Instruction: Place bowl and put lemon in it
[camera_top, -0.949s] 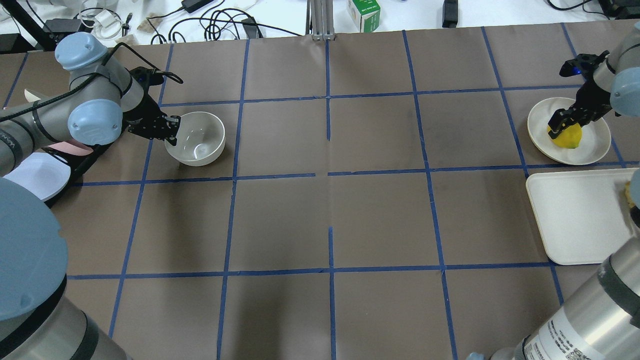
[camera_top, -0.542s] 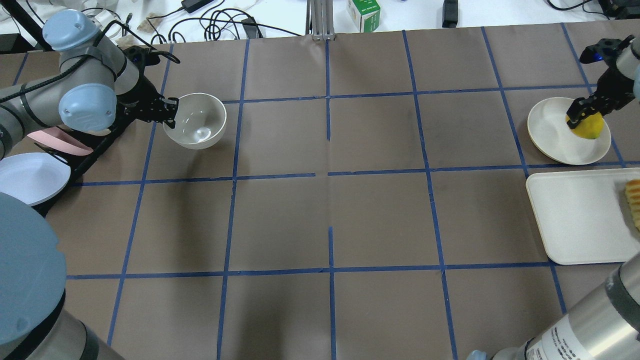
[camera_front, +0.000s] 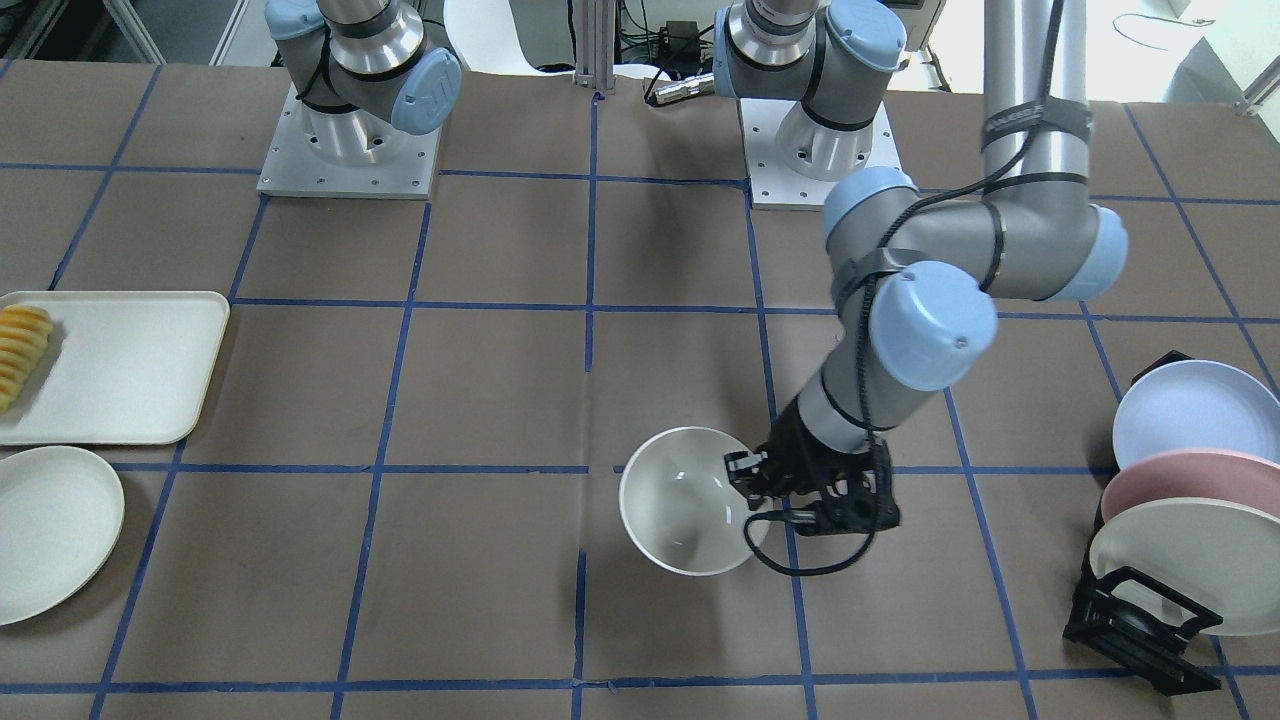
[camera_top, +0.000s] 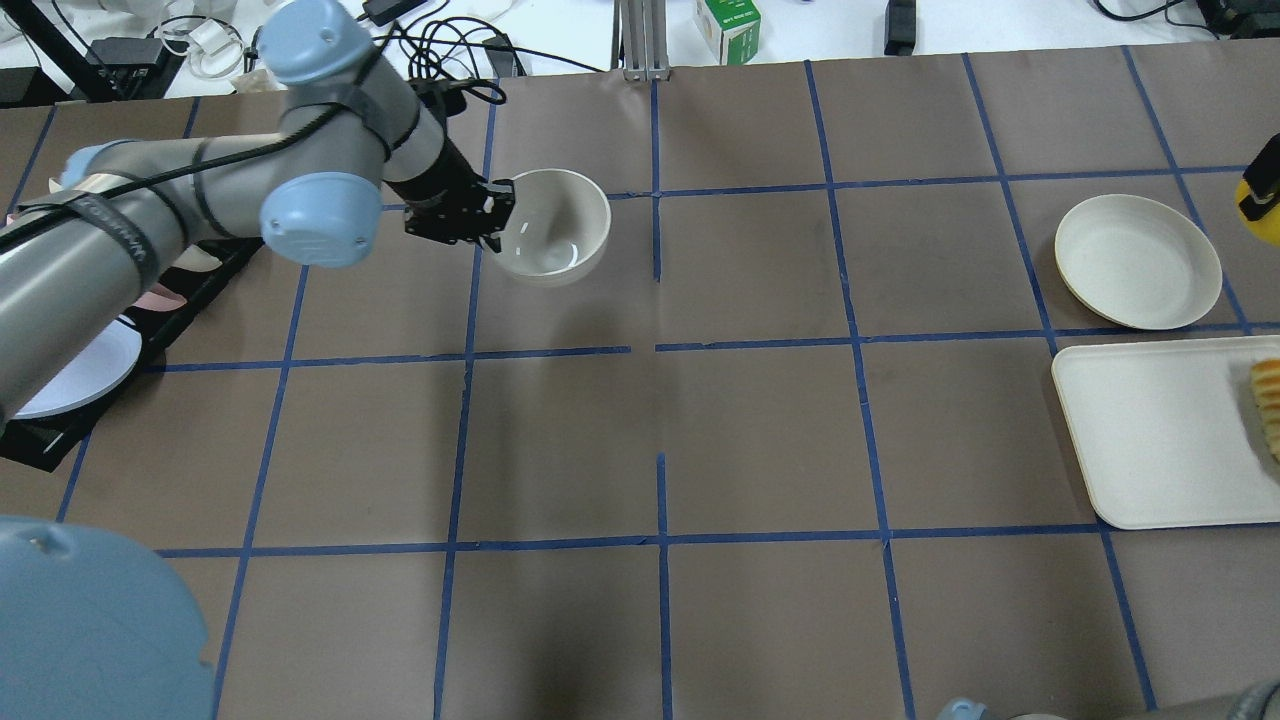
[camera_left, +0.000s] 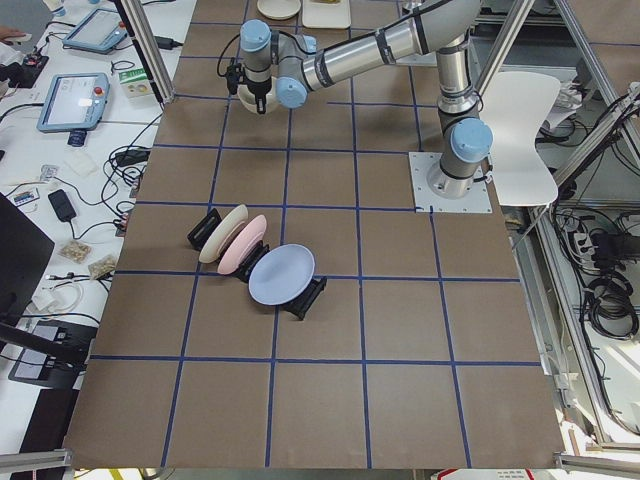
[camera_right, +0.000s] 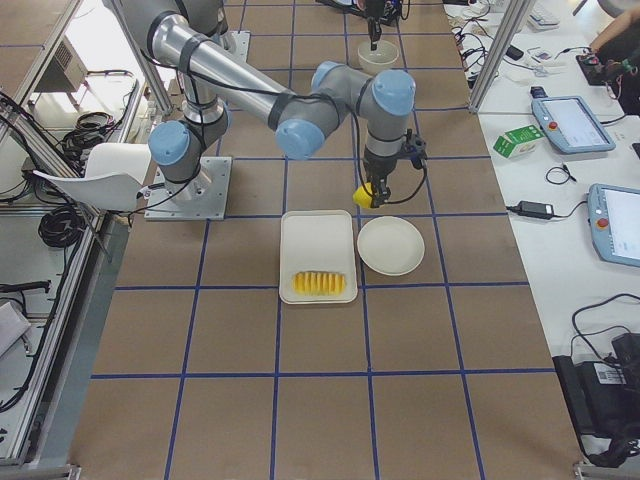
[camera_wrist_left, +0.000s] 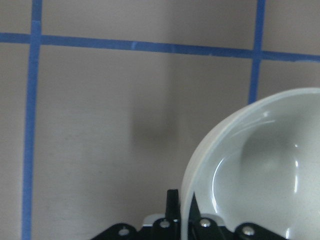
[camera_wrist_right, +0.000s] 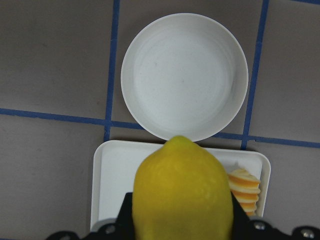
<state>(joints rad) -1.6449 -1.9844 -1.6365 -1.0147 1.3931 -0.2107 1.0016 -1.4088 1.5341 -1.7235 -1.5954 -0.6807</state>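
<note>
- Overhead exterior view: the left jaws are closed on the rim of the bowl (camera_top: 553, 226), one finger inside and one outside. The bowl hangs slightly tilted over the desk (camera_top: 760, 430), just left of the centre tape line, and by its shadow it is probably not yet set down.
- Right wrist view: the right jaws are clamped on the sides of the lemon (camera_wrist_right: 182, 192). It is held in the air over the edge of the tray (camera_wrist_right: 107, 185), with the plate (camera_wrist_right: 184, 75) beyond it and the sliced food (camera_wrist_right: 245, 192) just beside it.
- Change, bowl: in the earlier frames it hung close to the plate rack (camera_front: 1140, 620). It has since crossed a tape line toward the middle of the desk.
- Change, lemon: earlier it was at the plate, already gripped. It is now lifted clear toward the desk's edge, and the plate is bare.
- Meaning: both pickups look complete. What remains is setting the bowl down, then carrying the lemon across and releasing it inside.
</note>
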